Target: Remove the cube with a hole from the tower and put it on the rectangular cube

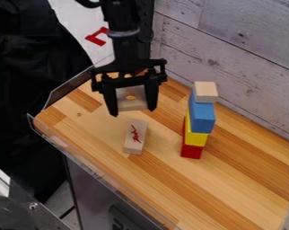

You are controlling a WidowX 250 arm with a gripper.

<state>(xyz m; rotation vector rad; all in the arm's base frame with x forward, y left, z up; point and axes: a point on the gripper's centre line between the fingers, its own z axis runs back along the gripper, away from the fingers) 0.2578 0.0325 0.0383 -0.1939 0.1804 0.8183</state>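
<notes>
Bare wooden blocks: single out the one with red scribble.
The oblong block lying on the table; the block in the gripper has a hole instead, and the top block of the tower shows no marking.

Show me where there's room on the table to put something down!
The table has its biggest bare patch right of and below the tower, up to the plank wall. A smaller one lies left of the rectangular block. It's crowded behind that block, where the pincer holds the cube with a hole.
</notes>
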